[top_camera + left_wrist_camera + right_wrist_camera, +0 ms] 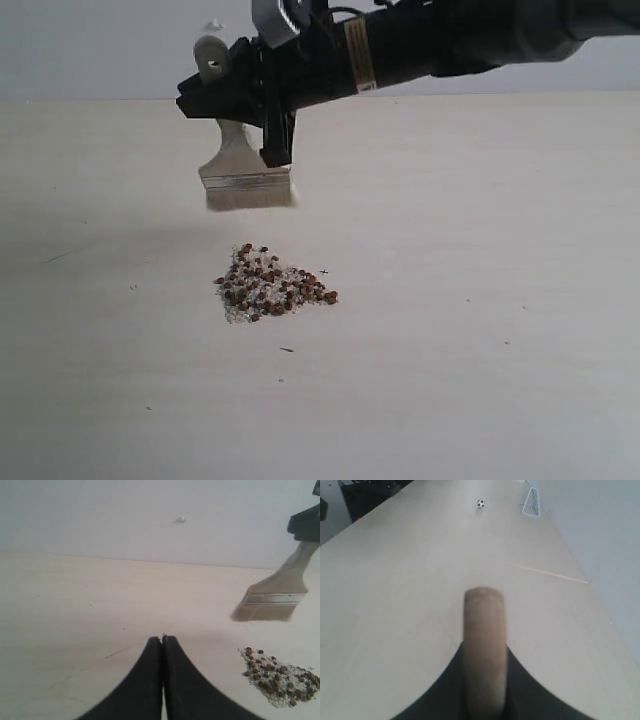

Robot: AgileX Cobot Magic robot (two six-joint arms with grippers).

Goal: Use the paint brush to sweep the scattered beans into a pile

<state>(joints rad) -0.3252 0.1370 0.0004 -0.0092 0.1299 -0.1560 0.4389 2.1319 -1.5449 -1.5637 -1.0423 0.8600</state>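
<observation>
A black right arm (450, 40) reaches in from the upper right of the exterior view, held almost level. Its black right gripper (240, 105) hangs in mid-air, jaws clamped on the pale wooden handle of a flat, silver-banded paint brush (246, 180). The black left gripper (163, 645) has its two tapered fingers pressed flat together.

Flat, wide paint brush (245, 182) with pale wooden handle, silver ferrule and whitish bristles is hanging bristles-down, clear of the surface. Tiny reddish-brown beans (272, 283), mixed with pale grains, are lying nearby in one dense pile.
</observation>
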